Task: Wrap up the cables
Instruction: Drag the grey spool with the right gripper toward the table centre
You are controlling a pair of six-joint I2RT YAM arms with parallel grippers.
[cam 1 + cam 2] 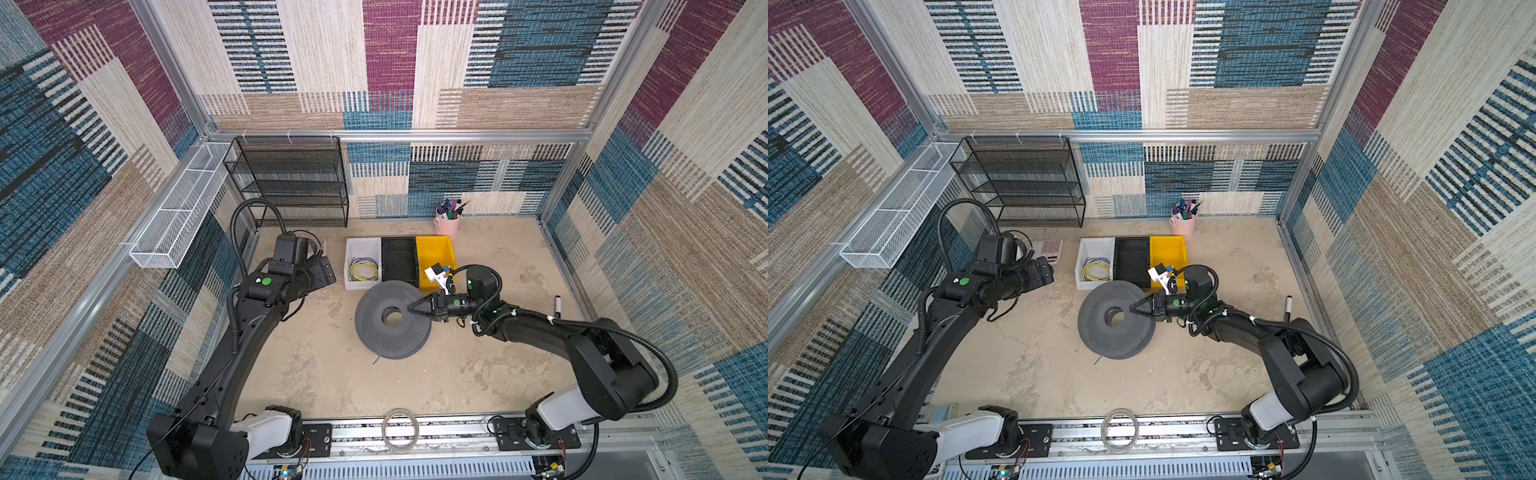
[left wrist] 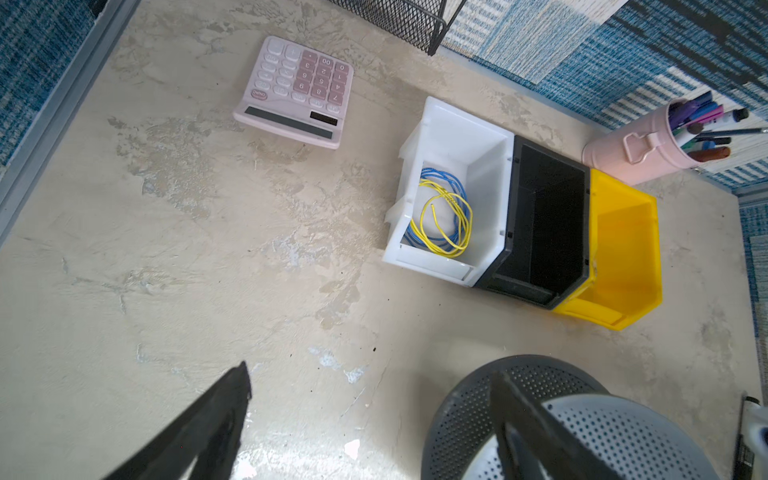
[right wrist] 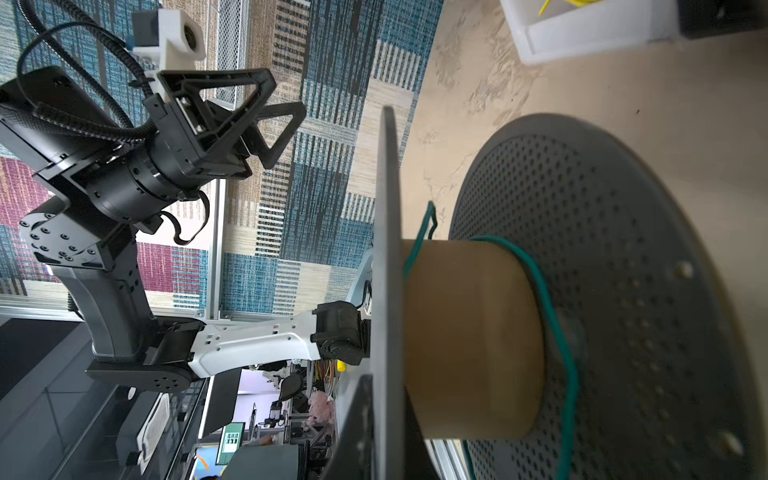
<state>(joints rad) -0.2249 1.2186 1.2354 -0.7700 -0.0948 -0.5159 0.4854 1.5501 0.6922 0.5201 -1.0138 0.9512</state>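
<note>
- Near the desk's (image 1: pixel 311 374) front edge nothing of the task lies; a pale hoop (image 1: pixel 400 430) sits on the rail there.
- Mid-desk, the spool (image 1: pixel 392 320) is held up tilted off the desk by the right claw, with a green wire (image 3: pixel 557 311) loose around its core and a short green tail sticking out toward the front edge.
- The right claw (image 1: pixel 409 309) is clenched on the spool's thin top flange near the hub hole, so that arm looks taken.
- Further back and toward the left edge, the left claw (image 1: pixel 322 274) hangs released, jaws wide, with nothing between them. It is above bare desk, between the calculator (image 2: pixel 297 89) and the white bin (image 1: pixel 351 249).
- Toward the far edge, the white bin is the leftmost of three bins in a row, with the black bin (image 1: pixel 399 257) next to it.
- The cables (image 2: pixel 442 216), yellow and blue, lie together as one flat, loose coil on the white bin's floor, at its nearer end.
- The coil is roughly round, slightly stretched along the bin's length, which runs front to far edge.
- From the left claw the cables lie just to the right and lower, past the bin's left wall.
- My judgement: the free left claw is the one to take them, coming over that wall and down, jaws across the strands.
</note>
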